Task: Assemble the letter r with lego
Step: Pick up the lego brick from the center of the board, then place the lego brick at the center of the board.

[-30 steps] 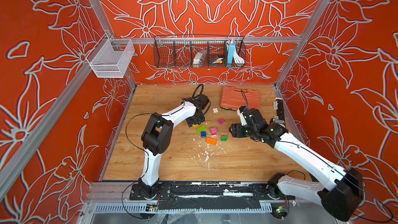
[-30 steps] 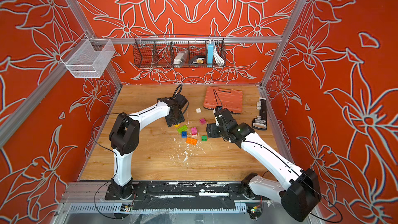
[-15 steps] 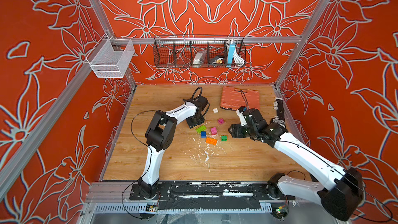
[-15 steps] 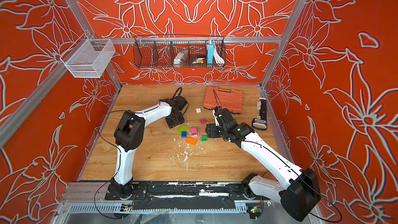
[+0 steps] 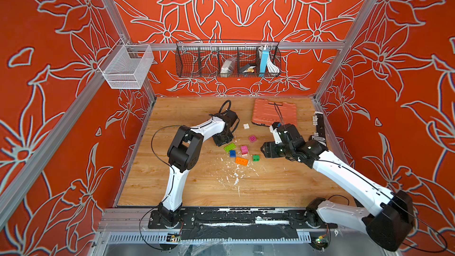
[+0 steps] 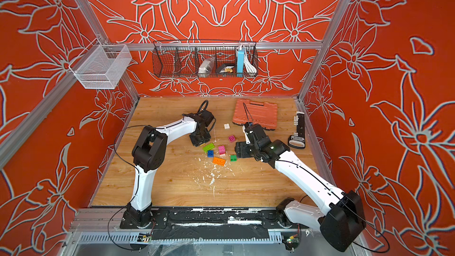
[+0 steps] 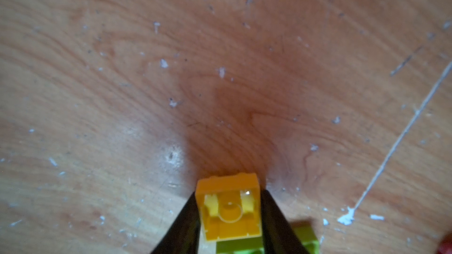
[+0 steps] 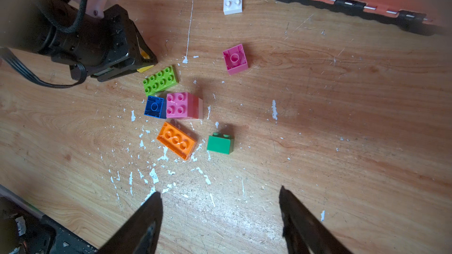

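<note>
Left of the brick cluster on the wooden tabletop (image 5: 197, 183), left gripper (image 7: 230, 193) is down low at the board; fingers (image 7: 183, 228) pinch a small yellow plastic brick (image 7: 230, 216) by two opposite sides, hollow underside toward the wrist camera; can't tell if it touches the wood; just beside it a lime eight-stud plastic brick (image 8: 160, 80) lies flat, studs up; next, a small blue plastic brick (image 8: 154, 107), underside up, touching a pink four-stud brick stack (image 8: 178, 105) with paler layers under the pink; near those a long orange plastic brick (image 8: 176, 140), underside up; small green plastic brick (image 8: 219, 144) on its side, apart from it; magenta square plastic brick (image 8: 235, 59) underside up, further back; white four-stud plastic brick (image 8: 232, 1) alone near the orange ribbed plastic case (image 5: 274, 115); right gripper (image 8: 219, 193) hovers just right of the cluster, fingers (image 8: 300, 223) spread wide, nothing between them.
</note>
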Available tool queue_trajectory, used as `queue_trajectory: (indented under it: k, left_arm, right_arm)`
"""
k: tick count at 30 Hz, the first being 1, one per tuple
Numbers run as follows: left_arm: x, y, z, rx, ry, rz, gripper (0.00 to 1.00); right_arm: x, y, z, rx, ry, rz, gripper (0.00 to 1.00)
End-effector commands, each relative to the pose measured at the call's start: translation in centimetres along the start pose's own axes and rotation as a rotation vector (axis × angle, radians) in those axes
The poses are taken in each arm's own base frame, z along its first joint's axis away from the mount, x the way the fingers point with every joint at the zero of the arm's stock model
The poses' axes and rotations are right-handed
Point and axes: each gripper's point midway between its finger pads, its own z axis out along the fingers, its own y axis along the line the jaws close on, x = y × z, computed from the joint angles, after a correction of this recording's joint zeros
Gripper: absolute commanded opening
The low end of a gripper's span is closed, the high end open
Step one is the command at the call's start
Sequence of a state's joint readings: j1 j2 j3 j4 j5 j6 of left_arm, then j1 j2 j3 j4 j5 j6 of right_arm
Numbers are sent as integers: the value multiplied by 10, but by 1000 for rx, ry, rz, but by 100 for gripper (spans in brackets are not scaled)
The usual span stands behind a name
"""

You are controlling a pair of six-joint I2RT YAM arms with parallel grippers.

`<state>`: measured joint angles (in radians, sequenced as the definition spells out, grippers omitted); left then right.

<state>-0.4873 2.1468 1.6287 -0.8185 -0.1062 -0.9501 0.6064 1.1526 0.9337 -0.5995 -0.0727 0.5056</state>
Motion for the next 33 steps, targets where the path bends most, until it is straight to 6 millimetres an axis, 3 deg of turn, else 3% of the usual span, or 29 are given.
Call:
queue_trajectory:
  k: [1, 5, 9, 13, 17, 23, 26, 30, 33]
  left_arm:
    - [-1, 2, 11, -9, 13, 12, 37]
    - [-2, -2, 4, 29, 7, 52, 28]
    - [-4, -12, -24, 139, -23, 131, 20]
    - [3, -28, -80, 356, -55, 239, 18]
    - [23, -36, -146, 643, -52, 313, 14]
    - [58, -24, -239, 984, -59, 370, 14]
    - [71, -10, -270, 1076, -70, 379, 14]
    - [92, 1, -308, 1236, -56, 393, 14]
    - [101, 10, -327, 1305, -56, 390, 14]
  right_arm:
    - [1, 1, -2, -10, 2, -13, 77]
    - [-3, 4, -7, -32, -36, -23, 77]
    - [-15, 10, -17, -79, -140, -26, 80]
    - [-24, 20, -28, -138, -202, -55, 81]
    - [-33, 42, -44, -251, -254, -148, 84]
    - [-71, 65, -76, -322, -425, -230, 84]
    - [-85, 85, -95, -372, -436, -354, 79]
    - [-97, 113, -114, -492, -502, -491, 81]
    - [-100, 130, -123, -586, -604, -568, 71]
